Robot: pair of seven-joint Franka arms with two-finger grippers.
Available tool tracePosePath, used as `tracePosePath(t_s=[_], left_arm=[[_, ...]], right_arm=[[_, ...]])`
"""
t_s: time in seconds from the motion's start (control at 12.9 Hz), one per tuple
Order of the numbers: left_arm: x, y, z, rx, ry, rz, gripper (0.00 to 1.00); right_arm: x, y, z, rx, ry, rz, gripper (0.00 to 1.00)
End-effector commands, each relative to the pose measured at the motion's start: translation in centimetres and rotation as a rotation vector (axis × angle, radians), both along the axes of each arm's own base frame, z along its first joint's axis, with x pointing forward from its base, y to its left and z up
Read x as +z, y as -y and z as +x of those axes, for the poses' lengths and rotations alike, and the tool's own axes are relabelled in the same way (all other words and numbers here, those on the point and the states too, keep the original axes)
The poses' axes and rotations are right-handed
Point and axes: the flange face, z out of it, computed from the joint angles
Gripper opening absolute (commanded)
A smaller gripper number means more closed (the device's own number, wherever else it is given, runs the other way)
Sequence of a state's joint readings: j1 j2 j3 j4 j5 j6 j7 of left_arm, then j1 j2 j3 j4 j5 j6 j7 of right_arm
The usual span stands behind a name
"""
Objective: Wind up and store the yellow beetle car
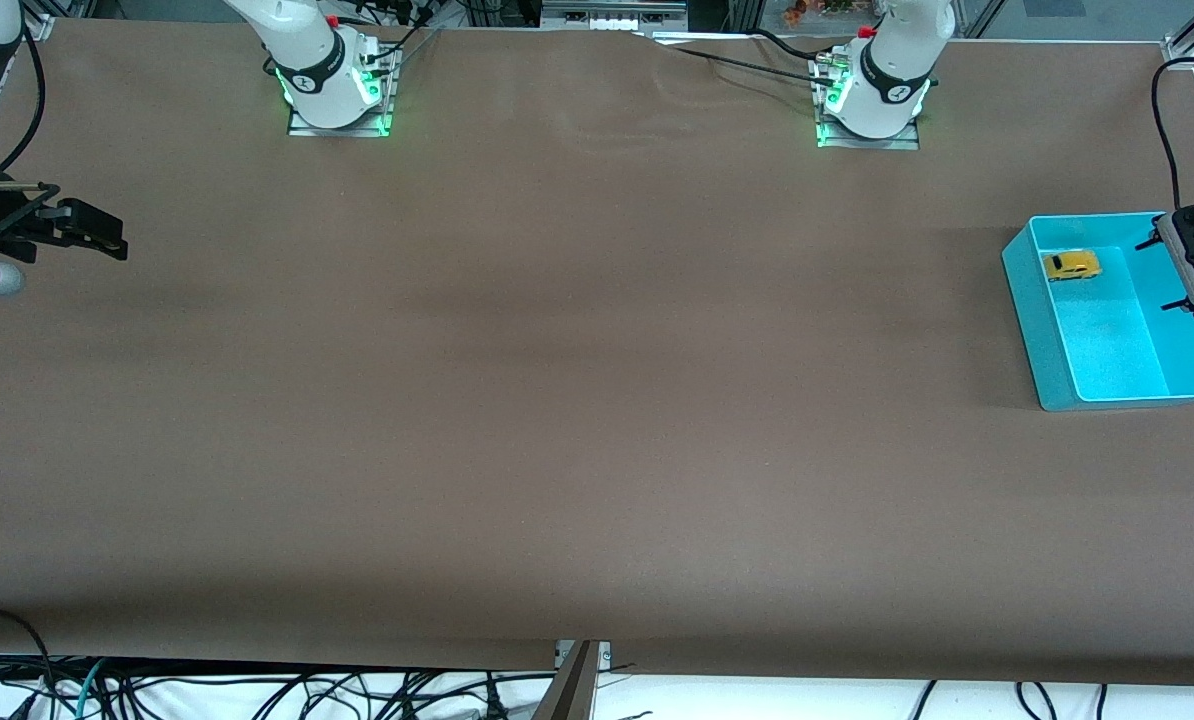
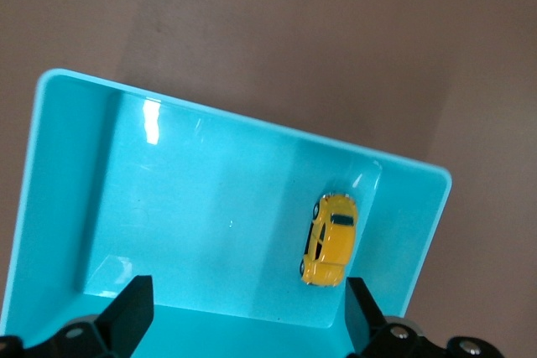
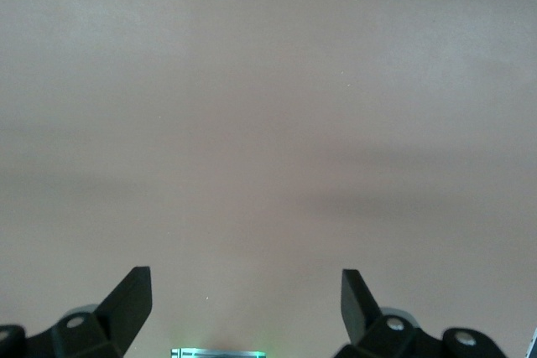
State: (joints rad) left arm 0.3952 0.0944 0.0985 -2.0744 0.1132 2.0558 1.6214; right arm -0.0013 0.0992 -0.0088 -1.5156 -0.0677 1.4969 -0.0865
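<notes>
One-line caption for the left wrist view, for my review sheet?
Yellow car lies in one end of the cyan bin; the open left hand is over the bin, holding nothing.

The bin (image 1: 1047, 330) sits on the counter (image 1: 557, 400) at the left arm's end. The beetle car (image 1: 1071, 265) lies inside it, in the corner farther from the front camera. The left gripper (image 1: 1174, 275) hangs over the bin's edge, fingers spread; the right gripper (image 1: 117, 238) waits over the counter's right-arm end, fingers apart.
</notes>
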Motion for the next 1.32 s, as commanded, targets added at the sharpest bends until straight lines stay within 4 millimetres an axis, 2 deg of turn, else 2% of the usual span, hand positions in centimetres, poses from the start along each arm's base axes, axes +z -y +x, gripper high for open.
tracePosePath(t_s=[0.0,0.31,0.47,0.78,0.93,1.09,1.24], left_arm=[[3.3,2.9,1.7,0.199,-0.001,0.032,1.0],[9.1,8.9,5.1,0.497,0.033,0.045,1.0],[11.1,11.8,6.1,0.605,0.057,0.036,1.0],[15.3,20.5,7.5,0.84,0.053,0.079,1.0],[16.6,23.2,7.9,0.932,0.071,0.091,1.0],[18.1,24.9,7.8,1.018,0.073,0.105,1.0],[19.0,25.8,7.8,1.094,0.073,0.117,1.0]], right_arm=[[0.4,0.1,0.2,-0.006,0.006,0.0,1.0],[0.4,0.2,0.2,-0.008,0.006,0.0,1.0],[0.4,0.2,0.2,-0.008,0.006,0.0,1.0],[0.4,0.2,0.2,-0.008,0.006,0.0,1.0],[0.4,0.2,0.2,-0.008,0.006,0.0,1.0],[0.4,0.1,0.2,-0.006,0.006,0.0,1.0],[0.4,0.1,0.2,-0.006,0.006,0.0,1.0]])
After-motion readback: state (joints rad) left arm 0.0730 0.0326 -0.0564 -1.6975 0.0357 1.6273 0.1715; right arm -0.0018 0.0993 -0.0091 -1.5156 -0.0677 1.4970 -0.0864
